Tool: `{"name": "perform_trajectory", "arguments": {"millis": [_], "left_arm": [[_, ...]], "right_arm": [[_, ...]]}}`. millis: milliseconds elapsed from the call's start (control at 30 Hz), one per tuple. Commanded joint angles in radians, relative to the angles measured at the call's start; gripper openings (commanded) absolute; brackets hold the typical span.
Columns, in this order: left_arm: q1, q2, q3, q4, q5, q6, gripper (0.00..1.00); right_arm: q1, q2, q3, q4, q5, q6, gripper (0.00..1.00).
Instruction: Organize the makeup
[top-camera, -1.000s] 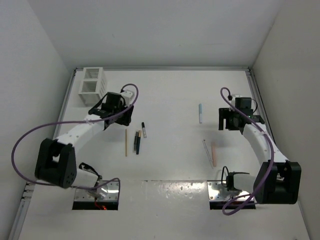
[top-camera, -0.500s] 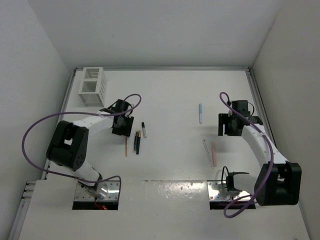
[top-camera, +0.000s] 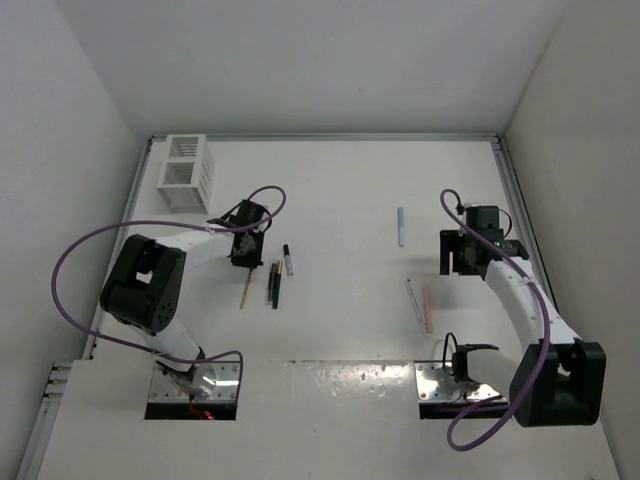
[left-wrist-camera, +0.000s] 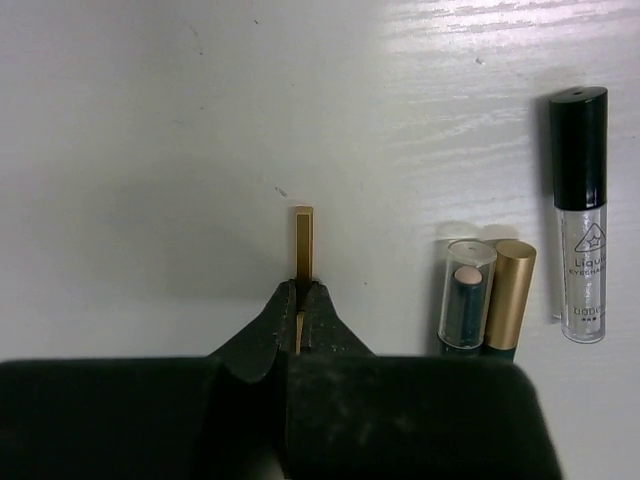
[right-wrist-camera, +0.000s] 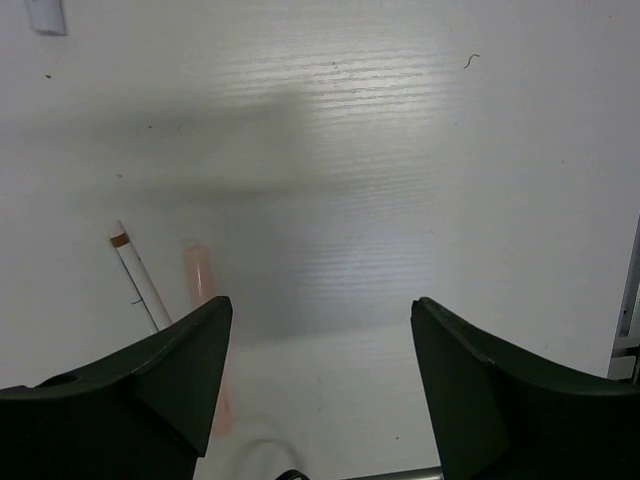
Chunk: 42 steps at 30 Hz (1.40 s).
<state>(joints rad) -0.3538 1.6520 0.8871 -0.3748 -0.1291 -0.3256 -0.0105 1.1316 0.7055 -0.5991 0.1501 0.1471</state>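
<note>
My left gripper (top-camera: 244, 259) (left-wrist-camera: 302, 300) is shut on the near-top end of a thin tan stick (top-camera: 243, 291) (left-wrist-camera: 303, 238), which lies on the table. Just right of it lie a dark blue pencil with a clear cap (left-wrist-camera: 466, 290), a gold-capped pencil (top-camera: 275, 284) (left-wrist-camera: 511, 290) and a black-and-clear tube (top-camera: 288, 260) (left-wrist-camera: 580, 215). My right gripper (top-camera: 460, 262) (right-wrist-camera: 320, 315) hangs open over bare table. A pink tube (top-camera: 428, 307) (right-wrist-camera: 199, 276) and a thin white stick (top-camera: 412, 299) (right-wrist-camera: 137, 279) lie to its left. A light blue stick (top-camera: 401, 226) lies farther back.
A white slatted two-compartment box (top-camera: 183, 172) stands at the back left corner. Purple cables (top-camera: 80, 262) loop off both arms. A raised rail (top-camera: 512, 190) runs along the table's right edge, close to my right arm.
The left gripper closed on the tan stick, and the stick's near end swung slightly left. The right gripper drifted a little toward the near edge.
</note>
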Motion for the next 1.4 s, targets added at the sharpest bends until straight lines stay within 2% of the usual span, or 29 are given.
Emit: {"name": "perform_trajectory", "arguments": {"millis": [0,167,300,367,400,467,500,600,667,733,933,1200,1367], "left_arm": [[0.016,0.060,-0.036,0.016,-0.053,-0.033,0.00],[0.025,0.026,0.085,-0.009,-0.004,0.045,0.00],[0.047,-0.021,0.313,-0.030,0.023,0.158,0.00],[0.070,-0.049,0.425,0.003,0.023,0.213,0.00],[0.070,-0.049,0.426,0.004,0.023,0.214,0.00],[0.134,-0.084,0.513,0.135,0.010,0.247,0.00],[0.134,-0.098,0.513,0.135,-0.003,0.247,0.00],[0.258,-0.145,0.486,0.438,-0.069,0.269,0.00],[0.309,-0.155,0.446,0.577,-0.107,0.295,0.00],[0.378,-0.155,0.389,0.745,-0.098,0.321,0.00],[0.461,-0.064,0.317,0.988,-0.009,0.312,0.00],[0.504,0.064,0.342,1.025,-0.024,0.275,0.00],[0.524,0.075,0.230,1.067,0.009,0.295,0.00]], "right_arm": [[0.003,-0.036,-0.006,0.041,0.022,-0.017,0.73],[0.003,-0.030,-0.011,0.082,-0.020,-0.012,0.71],[0.003,-0.007,0.008,0.134,-0.089,-0.017,0.68],[0.003,0.010,0.018,0.185,-0.113,-0.021,0.68],[0.003,0.010,0.025,0.199,-0.113,-0.017,0.68],[0.033,0.037,0.043,0.252,-0.139,-0.011,0.67],[0.033,0.037,0.046,0.277,-0.139,-0.011,0.67],[0.061,0.098,0.069,0.341,-0.144,0.002,0.67],[0.081,0.120,0.092,0.390,-0.142,0.005,0.67],[0.110,0.174,0.124,0.406,-0.145,0.011,0.67],[0.145,0.289,0.215,0.462,-0.178,0.040,0.67],[0.150,0.353,0.304,0.432,-0.184,0.042,0.67],[0.150,0.344,0.289,0.421,-0.155,0.046,0.68]]}}
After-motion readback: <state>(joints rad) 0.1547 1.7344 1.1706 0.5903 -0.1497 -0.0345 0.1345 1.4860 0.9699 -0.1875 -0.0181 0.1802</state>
